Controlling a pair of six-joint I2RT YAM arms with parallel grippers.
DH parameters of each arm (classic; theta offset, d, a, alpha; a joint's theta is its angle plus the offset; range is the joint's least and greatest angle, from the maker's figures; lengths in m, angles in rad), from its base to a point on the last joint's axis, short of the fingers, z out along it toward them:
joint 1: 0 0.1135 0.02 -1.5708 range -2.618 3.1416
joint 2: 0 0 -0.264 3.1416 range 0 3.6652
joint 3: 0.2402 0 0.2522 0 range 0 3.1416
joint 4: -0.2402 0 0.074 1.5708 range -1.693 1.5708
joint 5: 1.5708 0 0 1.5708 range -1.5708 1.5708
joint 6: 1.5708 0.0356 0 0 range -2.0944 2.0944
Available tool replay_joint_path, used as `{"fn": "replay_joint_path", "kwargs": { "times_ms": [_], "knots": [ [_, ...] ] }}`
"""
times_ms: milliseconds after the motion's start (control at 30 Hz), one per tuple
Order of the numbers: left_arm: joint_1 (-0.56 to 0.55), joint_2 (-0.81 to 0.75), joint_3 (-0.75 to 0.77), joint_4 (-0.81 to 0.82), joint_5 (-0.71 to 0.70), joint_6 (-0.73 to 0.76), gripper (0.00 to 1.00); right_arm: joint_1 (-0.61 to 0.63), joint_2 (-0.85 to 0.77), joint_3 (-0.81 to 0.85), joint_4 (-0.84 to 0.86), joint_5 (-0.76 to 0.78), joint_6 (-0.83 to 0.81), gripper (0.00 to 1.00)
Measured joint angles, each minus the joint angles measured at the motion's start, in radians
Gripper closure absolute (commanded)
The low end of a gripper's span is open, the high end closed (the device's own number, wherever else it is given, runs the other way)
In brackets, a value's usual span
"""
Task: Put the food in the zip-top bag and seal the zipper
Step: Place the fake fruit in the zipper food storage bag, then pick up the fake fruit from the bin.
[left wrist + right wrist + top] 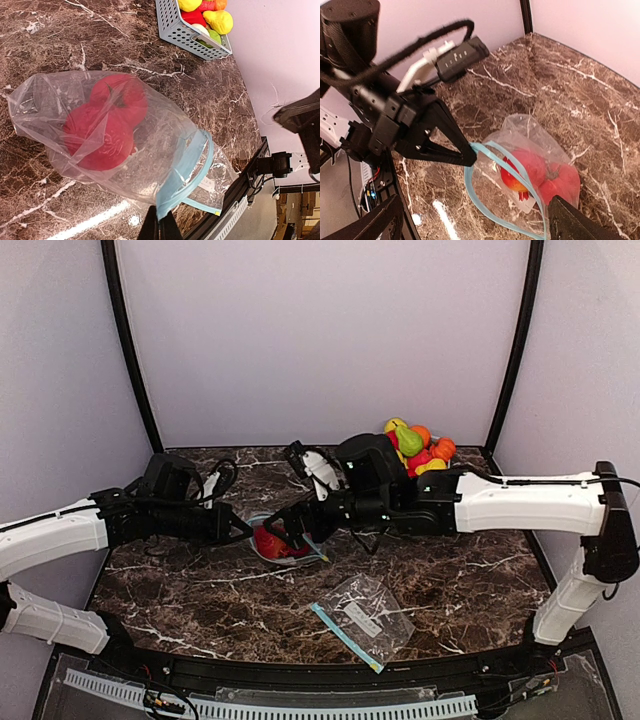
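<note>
I pinch the limp, slippery clear plastic bag [165, 150] by its stiffer blue zipper rim [175, 190] with the left gripper [469, 159] closed on it — the best hold, I judge — and the right gripper [475, 210] gapes wide, empty.

Left wrist view: basket [187, 34], beyond the open bag [115, 135], cut by the upper edge; left gripper [160, 227], at the bag's mouth, cut by the lower edge. Top view: bag partly masked by the right arm [400, 502]; basket behind the bag hidden, only its piled food [412, 440] visible.
</note>
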Motion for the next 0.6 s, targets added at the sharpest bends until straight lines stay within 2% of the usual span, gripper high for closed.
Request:
{"fn": "replay_joint_path", "kwargs": {
  "times_ms": [100,233,400,600],
  "knots": [
    [0.0,0.0,0.0,0.0,0.0,0.0,0.99,-0.003,-0.03,-0.003,0.025,0.003,-0.02,0.01],
    [0.0,0.0,0.0,0.0,0.001,0.0,0.99,-0.018,0.007,-0.001,0.013,0.02,-0.026,0.01],
    [0.0,0.0,0.0,0.0,0.001,0.0,0.99,-0.067,0.061,-0.001,-0.037,0.026,-0.013,0.01],
    [0.0,-0.011,-0.004,-0.002,-0.002,0.0,0.99,-0.132,0.048,0.014,-0.131,0.086,0.021,0.01]
  ]
}}
